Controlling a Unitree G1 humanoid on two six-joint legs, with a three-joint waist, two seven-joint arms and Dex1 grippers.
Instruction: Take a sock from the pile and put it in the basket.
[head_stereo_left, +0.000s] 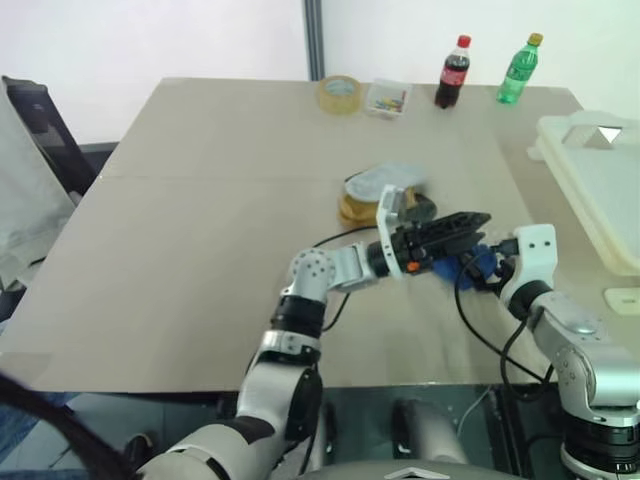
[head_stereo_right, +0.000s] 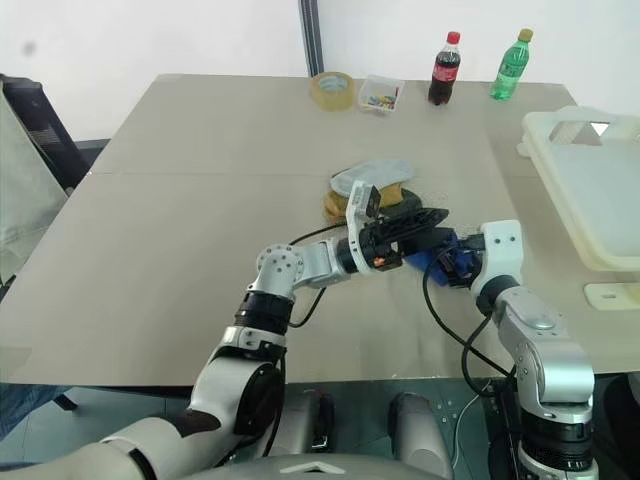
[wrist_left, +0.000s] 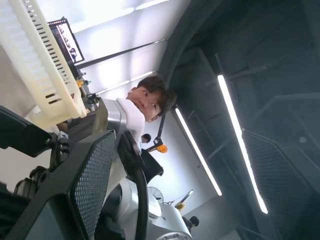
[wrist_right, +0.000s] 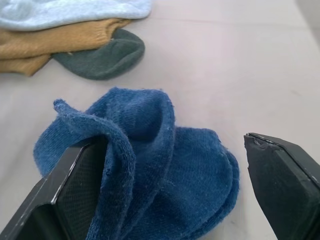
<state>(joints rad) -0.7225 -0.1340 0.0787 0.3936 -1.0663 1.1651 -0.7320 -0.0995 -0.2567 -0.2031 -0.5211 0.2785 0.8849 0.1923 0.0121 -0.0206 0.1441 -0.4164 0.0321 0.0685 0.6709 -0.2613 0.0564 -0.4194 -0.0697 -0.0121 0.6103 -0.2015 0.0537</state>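
showing the moment of approach to a sock: a blue sock (wrist_right: 150, 165) is seen crumpled on the table (head_stereo_left: 200, 230), lying apart from the pile (head_stereo_left: 385, 192), where pale grey-blue, mustard and dark green socks are stacked flat. the right gripper (wrist_right: 165, 200) is brought low over the blue sock, its jaws spread wide and released, one finger touching a raised fold and the other standing clear on the far side; nothing is grasped yet. this straddling placement is judged to prepare a pinch across the bunched fabric, which offers more to bite on than a flat sock would. the left gripper (head_stereo_left: 455, 232) is held raised just above the same sock, pointing across toward the robot's right, its jaws also released and empty; it is probably lifted out of the way so that the right arm may take the sock. the basket (head_stereo_left: 600, 190), cream-white, is placed at the table's right edge, near the right arm, which suits a short carry. two bottles (head_stereo_left: 453, 72), a tape roll (head_stereo_left: 340, 94) and a small clear box (head_stereo_left: 387, 98) are left at the far edge, well apart.
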